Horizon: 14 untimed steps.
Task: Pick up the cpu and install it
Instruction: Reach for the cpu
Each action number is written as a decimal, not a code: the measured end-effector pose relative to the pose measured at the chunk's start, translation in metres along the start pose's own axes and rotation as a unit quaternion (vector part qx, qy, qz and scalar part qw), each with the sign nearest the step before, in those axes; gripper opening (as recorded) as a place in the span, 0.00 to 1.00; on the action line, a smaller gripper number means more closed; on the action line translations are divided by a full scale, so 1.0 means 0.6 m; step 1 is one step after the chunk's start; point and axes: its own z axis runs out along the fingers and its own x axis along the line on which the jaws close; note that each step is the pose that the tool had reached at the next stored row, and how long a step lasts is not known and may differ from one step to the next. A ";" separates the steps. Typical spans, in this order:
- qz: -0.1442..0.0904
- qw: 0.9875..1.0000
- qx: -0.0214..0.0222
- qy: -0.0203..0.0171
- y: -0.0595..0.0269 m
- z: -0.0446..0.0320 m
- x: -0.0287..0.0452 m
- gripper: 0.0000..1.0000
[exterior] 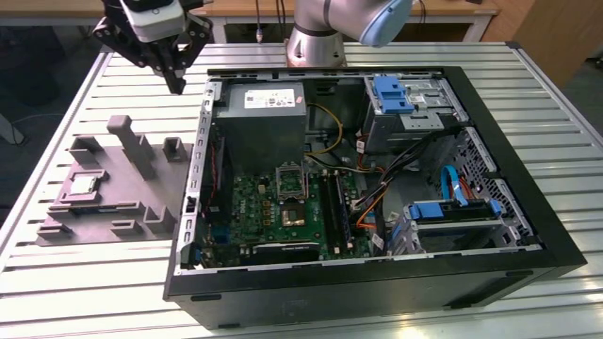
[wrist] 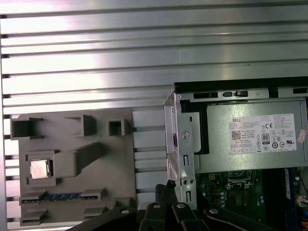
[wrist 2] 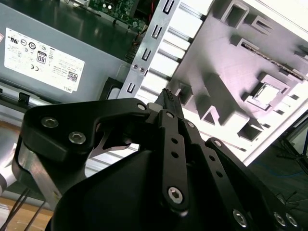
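Observation:
The cpu (exterior: 83, 185) is a small silvery square lying flat in a recess of a grey holder block (exterior: 104, 215) on the slatted table, at the exterior view's left of the open computer case. Both wrist views show the cpu (wrist: 39, 169) (wrist 2: 266, 92) in that recess. My gripper (exterior: 176, 86) hangs above the table beyond the block, near the case's back left corner, well away from the cpu. Its black fingers (wrist 2: 168, 95) meet at the tips, shut on nothing. The black-framed socket (exterior: 290, 180) sits on the green motherboard inside the case.
The open black computer case (exterior: 377, 286) lies on its side, with a grey power supply (exterior: 264, 120) bearing a white label, drive bays with blue clips (exterior: 392, 94) and loose cables (exterior: 377, 191). Upright posts (exterior: 132, 145) rise from the grey block. The arm's base (exterior: 315, 42) stands behind the case.

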 end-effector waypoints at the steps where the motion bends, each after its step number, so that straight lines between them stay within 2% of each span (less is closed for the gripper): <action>1: 0.000 1.000 0.000 0.000 0.000 0.000 0.001 0.11; 14: 0.000 1.000 0.000 0.000 -0.001 0.001 0.007 0.11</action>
